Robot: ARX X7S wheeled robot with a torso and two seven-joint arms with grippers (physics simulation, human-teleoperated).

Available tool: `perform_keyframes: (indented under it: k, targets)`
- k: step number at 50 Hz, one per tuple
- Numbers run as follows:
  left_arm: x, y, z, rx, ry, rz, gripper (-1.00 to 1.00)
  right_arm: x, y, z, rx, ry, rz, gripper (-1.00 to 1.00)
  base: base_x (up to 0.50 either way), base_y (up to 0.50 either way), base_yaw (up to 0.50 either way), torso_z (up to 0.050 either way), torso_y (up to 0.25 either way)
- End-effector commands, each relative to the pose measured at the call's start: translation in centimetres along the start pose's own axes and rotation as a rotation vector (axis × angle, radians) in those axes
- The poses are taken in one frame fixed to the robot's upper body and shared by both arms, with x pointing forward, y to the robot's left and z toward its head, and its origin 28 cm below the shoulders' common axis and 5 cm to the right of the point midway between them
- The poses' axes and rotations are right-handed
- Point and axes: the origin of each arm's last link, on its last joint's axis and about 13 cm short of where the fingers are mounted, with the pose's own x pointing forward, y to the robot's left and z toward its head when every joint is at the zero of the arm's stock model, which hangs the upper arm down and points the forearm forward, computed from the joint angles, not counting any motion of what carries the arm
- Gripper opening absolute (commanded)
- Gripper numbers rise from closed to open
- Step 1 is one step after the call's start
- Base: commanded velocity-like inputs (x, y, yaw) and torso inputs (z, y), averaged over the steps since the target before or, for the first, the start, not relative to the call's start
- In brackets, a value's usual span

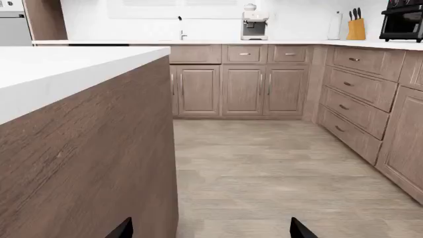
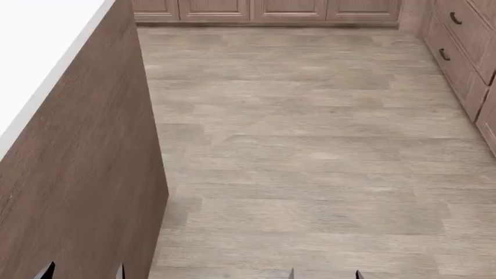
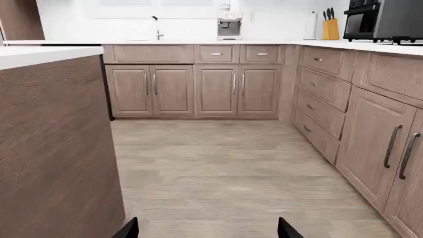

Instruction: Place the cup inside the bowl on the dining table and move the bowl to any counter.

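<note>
Both hands, left hand [image 1: 210,229] and right hand [image 3: 206,228], look wide and empty. No cup or bowl shows, so maybe hold the light cup's sides.

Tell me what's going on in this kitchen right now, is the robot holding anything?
Nothing is being handled yet. The left hand and right hand both hang open and empty over the wood floor, beside a white-topped island. Neither cup nor bowl shows in any view. Ahead, the counter carries a faucet, coffee machine and knife block.
</note>
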Motion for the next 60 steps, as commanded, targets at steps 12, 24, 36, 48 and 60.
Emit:
perform_keyframes:
  k: [12, 24, 36, 48, 60]
  targets:
    - [-0.07, -0.18, 0.02, 0.014, 0.015, -0.003, 1.00, -0.15, 0.19, -0.09, -0.034, 0.019, 0.022, 1.00, 0.00, 0.00, 0.00, 0.000, 0.000]
    - [-0.03, -0.22, -0.03, 0.007, 0.014, 0.006, 1.00, -0.09, 0.24, -0.20, -0.036, 0.031, 0.030, 1.00, -0.47, 0.03, 0.00, 0.000, 0.000]
    - [-0.11, -0.21, -0.05, 0.003, 0.017, -0.002, 1.00, -0.13, 0.19, -0.08, -0.028, 0.024, 0.023, 1.00, -0.50, 0.00, 0.00, 0.000, 0.000]
    - [-0.18, -0.13, -0.17, 0.007, 0.022, -0.010, 1.00, -0.07, 0.22, -0.11, -0.027, 0.031, 0.028, 1.00, -0.50, -0.16, 0.00, 0.000, 0.000]
    - [-0.09, -0.30, -0.16, 0.011, 0.021, -0.007, 1.00, -0.10, 0.29, -0.13, -0.046, 0.029, 0.035, 1.00, -0.50, -0.16, 0.00, 0.000, 0.000]
